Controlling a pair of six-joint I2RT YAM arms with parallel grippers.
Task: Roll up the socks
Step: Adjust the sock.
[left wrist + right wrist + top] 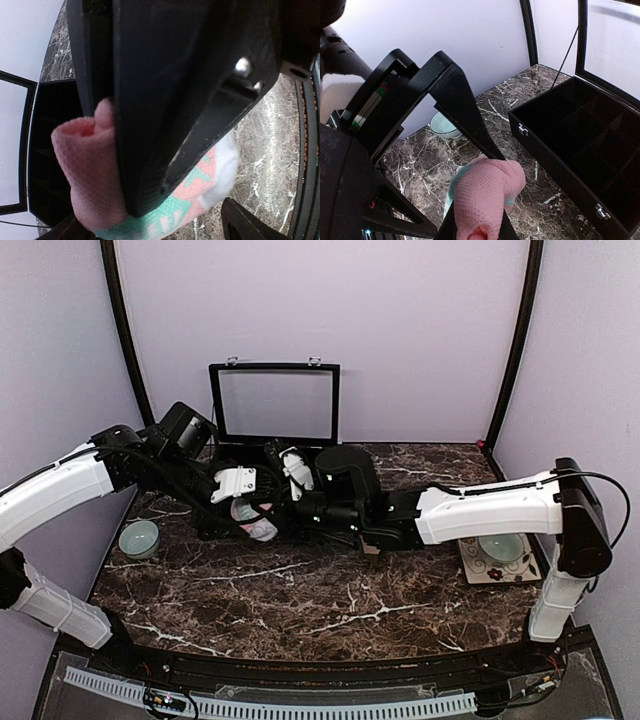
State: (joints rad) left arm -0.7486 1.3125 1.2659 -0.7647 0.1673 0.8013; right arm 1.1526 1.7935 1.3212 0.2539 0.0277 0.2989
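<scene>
A pink sock (487, 197) with mint-teal patches and a white toe is rolled into a soft bundle high above the marble table (300, 590). My right gripper (480, 235) is shut on its pink end, one black finger pressed across the roll. The same sock (90, 165) fills the left wrist view, partly hidden behind that finger. My left gripper (155, 232) is open, its fingertips (250, 222) standing wide on either side of the bundle. From above, the sock (258, 528) shows below both grippers, left (245, 505) and right (275, 512).
A black compartment box (580, 145) with its lid raised (275, 405) stands just behind the grippers. A mint bowl (139, 538) sits at the table's left edge. Another bowl on a patterned mat (500, 555) is at the right, under the right arm.
</scene>
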